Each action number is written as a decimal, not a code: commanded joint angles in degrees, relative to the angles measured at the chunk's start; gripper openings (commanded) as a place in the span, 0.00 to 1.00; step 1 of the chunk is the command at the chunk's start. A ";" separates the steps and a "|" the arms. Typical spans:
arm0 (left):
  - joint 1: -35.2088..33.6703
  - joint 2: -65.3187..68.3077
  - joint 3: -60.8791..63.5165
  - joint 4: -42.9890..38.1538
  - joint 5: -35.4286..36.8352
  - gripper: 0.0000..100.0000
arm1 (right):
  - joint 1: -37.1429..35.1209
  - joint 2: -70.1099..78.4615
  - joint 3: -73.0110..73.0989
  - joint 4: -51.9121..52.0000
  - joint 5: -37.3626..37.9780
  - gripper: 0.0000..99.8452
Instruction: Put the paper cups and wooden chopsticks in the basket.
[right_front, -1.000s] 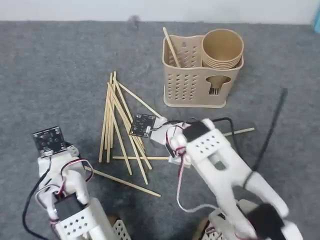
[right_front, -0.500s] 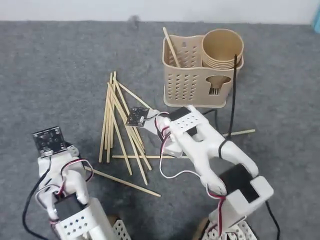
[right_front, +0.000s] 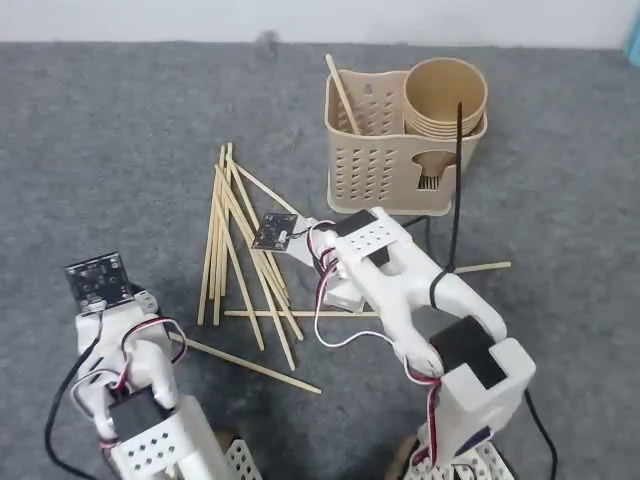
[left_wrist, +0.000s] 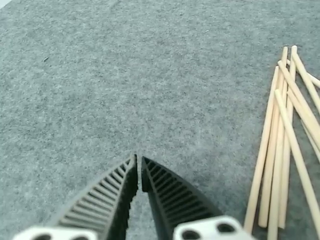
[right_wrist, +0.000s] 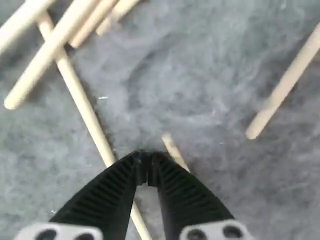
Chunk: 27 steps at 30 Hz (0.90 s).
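Note:
The beige basket (right_front: 380, 165) stands at the back right, with a stack of paper cups (right_front: 445, 95) in one compartment and one chopstick (right_front: 343, 95) leaning in the other. Several wooden chopsticks (right_front: 235, 240) lie fanned on the grey carpet in front of it. My right arm (right_front: 390, 270) is bent down over the pile's near-right edge. My right gripper (right_wrist: 148, 169) is shut just above the carpet, and a chopstick end (right_wrist: 172, 147) lies beside its tips. My left gripper (left_wrist: 139, 170) is shut over bare carpet, with chopsticks (left_wrist: 280, 165) off to one side.
Loose chopsticks lie apart from the pile: one (right_front: 482, 267) to the right of my right arm, one (right_front: 250, 365) slanting in front. A black cable (right_front: 455, 180) arcs up in front of the basket. My left arm (right_front: 130, 350) sits at the front left.
My right arm has moved down and its wrist has shifted slightly back and left toward the pile; the cable swung up with it. My left arm has not moved.

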 joint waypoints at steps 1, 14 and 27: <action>0.18 -1.14 -0.31 -0.26 -0.44 0.02 | -0.13 -3.91 -2.81 5.58 0.53 0.01; 0.00 -1.14 -0.31 -0.09 -0.44 0.02 | -4.18 -30.11 -2.73 15.78 -2.64 0.01; 0.00 -1.14 -0.31 0.00 -2.55 0.02 | -2.51 -7.52 -5.89 4.35 -2.20 0.10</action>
